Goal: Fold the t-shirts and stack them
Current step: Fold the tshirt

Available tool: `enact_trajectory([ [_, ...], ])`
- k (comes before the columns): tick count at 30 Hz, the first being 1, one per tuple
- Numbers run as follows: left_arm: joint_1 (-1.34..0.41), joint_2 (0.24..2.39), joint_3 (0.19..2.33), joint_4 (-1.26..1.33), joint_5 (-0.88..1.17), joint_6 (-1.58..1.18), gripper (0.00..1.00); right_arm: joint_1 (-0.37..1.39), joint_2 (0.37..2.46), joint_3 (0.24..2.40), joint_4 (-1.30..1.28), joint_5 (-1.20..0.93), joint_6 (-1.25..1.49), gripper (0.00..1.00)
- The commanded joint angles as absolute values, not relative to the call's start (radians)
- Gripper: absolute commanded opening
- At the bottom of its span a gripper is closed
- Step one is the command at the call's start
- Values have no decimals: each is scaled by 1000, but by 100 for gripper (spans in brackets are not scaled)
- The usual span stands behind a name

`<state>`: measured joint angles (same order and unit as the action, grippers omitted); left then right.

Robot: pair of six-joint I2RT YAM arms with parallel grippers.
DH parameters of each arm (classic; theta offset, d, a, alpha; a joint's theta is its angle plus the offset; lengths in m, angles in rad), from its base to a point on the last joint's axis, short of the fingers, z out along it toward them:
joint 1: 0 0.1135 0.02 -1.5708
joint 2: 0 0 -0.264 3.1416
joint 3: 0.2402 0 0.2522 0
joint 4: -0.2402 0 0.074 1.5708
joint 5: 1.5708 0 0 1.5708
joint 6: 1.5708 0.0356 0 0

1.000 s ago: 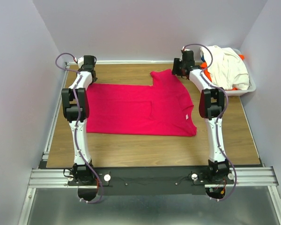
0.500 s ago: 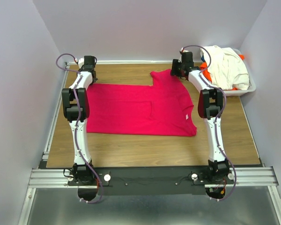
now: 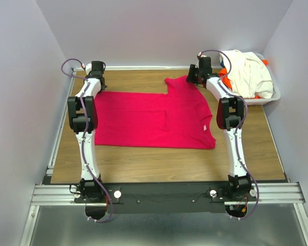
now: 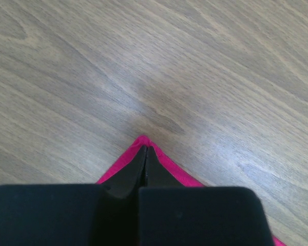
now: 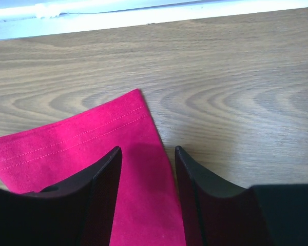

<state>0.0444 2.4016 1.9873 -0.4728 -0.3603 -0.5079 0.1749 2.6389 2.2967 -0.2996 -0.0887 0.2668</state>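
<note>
A crimson-pink t-shirt (image 3: 154,120) lies spread flat on the wooden table. My left gripper (image 3: 96,77) is at the shirt's far left corner. In the left wrist view it (image 4: 146,148) is shut on that corner (image 4: 176,168), and pink hem shows on both sides of the tips. My right gripper (image 3: 193,77) is at the far sleeve. There it (image 5: 148,149) stands open, low over the sleeve's (image 5: 82,138) right edge, one finger over cloth and one over wood. A cream-white t-shirt (image 3: 249,72) and an orange t-shirt (image 3: 227,81) lie heaped in the basket.
The white plastic basket (image 3: 271,98) sits at the far right corner, close to my right arm. Grey walls close in the table on three sides. A white strip (image 5: 143,18) runs along the far table edge.
My left gripper has shut on the shirt's corner. The right jaws have narrowed a little around the sleeve edge. The shirt has not moved.
</note>
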Motion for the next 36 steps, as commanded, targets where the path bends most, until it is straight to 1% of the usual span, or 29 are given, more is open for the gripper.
enact_trajectory([
  [1, 51, 2399, 1960, -465, -324, -499, 0, 195, 2649, 2255, -337, -103, 285, 52],
  [8, 51, 2391, 1948, -443, -298, -500, 0, 222, 2651, 2233, -348, -17, 290, 48],
  [12, 51, 2388, 1944, -434, -279, -497, 0, 229, 2657, 2230, -359, -5, 301, 41],
  [14, 51, 2387, 1942, -430, -273, -492, 0, 235, 2658, 2230, -364, -5, 304, 40],
  [18, 51, 2381, 1934, -419, -261, -491, 0, 236, 2660, 2230, -370, 46, 314, 29],
  [20, 51, 2379, 1933, -413, -250, -491, 0, 236, 2657, 2233, -371, 80, 318, 17],
  [22, 52, 2378, 1933, -408, -241, -491, 0, 236, 2649, 2240, -371, 98, 316, 12],
  [23, 54, 2375, 1933, -403, -232, -491, 0, 235, 2648, 2243, -371, 119, 314, 8],
  [27, 54, 2370, 1931, -384, -215, -494, 0, 235, 2625, 2259, -371, 182, 296, 0],
  [36, 67, 2350, 1931, -351, -202, -500, 0, 235, 2582, 2338, -368, 215, 253, 1],
])
